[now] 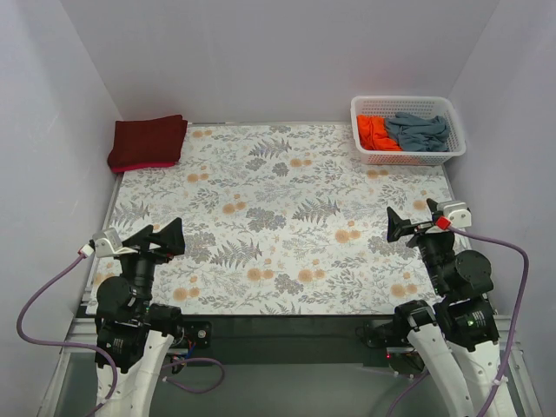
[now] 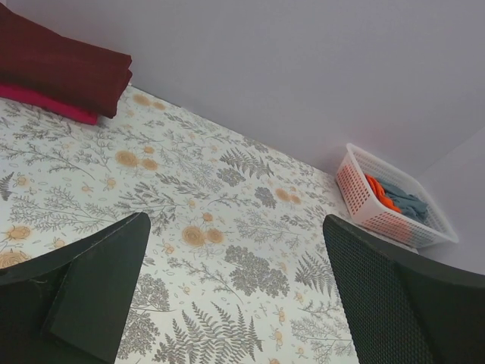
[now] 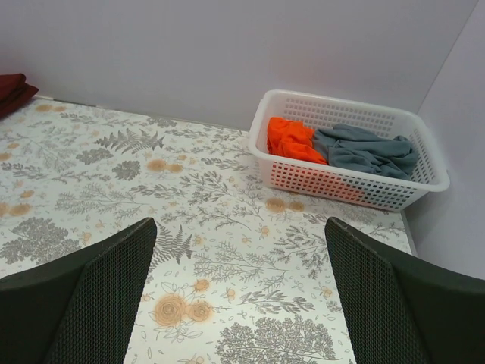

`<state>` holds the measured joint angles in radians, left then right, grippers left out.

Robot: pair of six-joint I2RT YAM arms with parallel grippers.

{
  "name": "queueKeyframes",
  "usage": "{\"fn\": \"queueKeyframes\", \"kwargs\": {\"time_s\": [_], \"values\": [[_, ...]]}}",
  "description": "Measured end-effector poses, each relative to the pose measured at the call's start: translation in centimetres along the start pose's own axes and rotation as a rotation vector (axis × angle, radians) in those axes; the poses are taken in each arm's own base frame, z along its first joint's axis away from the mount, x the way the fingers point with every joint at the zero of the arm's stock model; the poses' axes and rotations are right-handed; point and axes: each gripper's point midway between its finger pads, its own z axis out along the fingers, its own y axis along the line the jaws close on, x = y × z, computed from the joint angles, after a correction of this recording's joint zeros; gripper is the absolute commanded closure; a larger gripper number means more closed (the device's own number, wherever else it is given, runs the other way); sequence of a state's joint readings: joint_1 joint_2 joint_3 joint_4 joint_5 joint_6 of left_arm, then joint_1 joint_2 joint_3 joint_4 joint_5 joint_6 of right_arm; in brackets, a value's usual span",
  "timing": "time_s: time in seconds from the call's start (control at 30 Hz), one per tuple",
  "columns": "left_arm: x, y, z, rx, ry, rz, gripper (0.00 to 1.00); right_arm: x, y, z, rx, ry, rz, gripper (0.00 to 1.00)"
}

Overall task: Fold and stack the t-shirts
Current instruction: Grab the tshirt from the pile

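A dark maroon t-shirt [image 1: 148, 142] lies folded at the table's far left corner; it also shows in the left wrist view [image 2: 64, 68]. A slate blue-grey t-shirt [image 1: 419, 131] and a bright orange t-shirt [image 1: 373, 132] lie crumpled in the white lattice basket [image 1: 408, 156] at the far right, also in the right wrist view: blue-grey [image 3: 367, 150], orange [image 3: 292, 140]. My left gripper [image 1: 165, 239] is open and empty near the front left. My right gripper [image 1: 401, 226] is open and empty near the front right, well short of the basket [image 3: 345, 186].
The table is covered by a floral-print cloth [image 1: 278, 217]. Pale walls close in the left, back and right sides. The basket also shows far off in the left wrist view [image 2: 394, 199].
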<state>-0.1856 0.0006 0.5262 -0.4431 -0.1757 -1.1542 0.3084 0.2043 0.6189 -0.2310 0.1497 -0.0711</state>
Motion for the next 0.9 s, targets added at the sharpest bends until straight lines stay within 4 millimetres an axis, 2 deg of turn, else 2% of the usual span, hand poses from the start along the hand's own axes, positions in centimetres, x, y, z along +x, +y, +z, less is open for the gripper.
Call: {"fn": "queueKeyframes", "kwargs": {"time_s": [0.17, 0.3, 0.43, 0.53, 0.67, 0.8, 0.9], "values": [[0.0, 0.0, 0.0, -0.007, -0.001, -0.022, 0.02, 0.3, 0.4, 0.8, -0.017, 0.016, -0.004, 0.02], [0.0, 0.3, 0.0, -0.023, -0.002, -0.031, 0.02, 1.8, 1.0, 3.4, -0.046, 0.104, -0.016, 0.02], [0.3, 0.5, 0.1, -0.031, 0.003, -0.034, 0.02, 3.7, 1.5, 7.7, -0.052, 0.263, -0.025, 0.02], [0.6, 0.5, 0.0, -0.030, 0.015, -0.036, 0.02, 4.9, 1.0, 11.7, -0.005, 0.359, -0.031, 0.02], [0.8, 0.4, 0.0, -0.025, 0.023, -0.036, 0.02, 7.1, -0.8, 17.6, 0.114, 0.475, -0.054, 0.02], [0.9, 0.4, 0.0, -0.020, 0.027, -0.036, 0.02, 9.2, -5.2, 23.5, 0.251, 0.531, -0.035, 0.02], [1.0, 0.3, 0.0, -0.016, 0.030, -0.037, 0.02, 11.1, -9.0, 26.6, 0.346, 0.561, -0.007, 0.05]]}}
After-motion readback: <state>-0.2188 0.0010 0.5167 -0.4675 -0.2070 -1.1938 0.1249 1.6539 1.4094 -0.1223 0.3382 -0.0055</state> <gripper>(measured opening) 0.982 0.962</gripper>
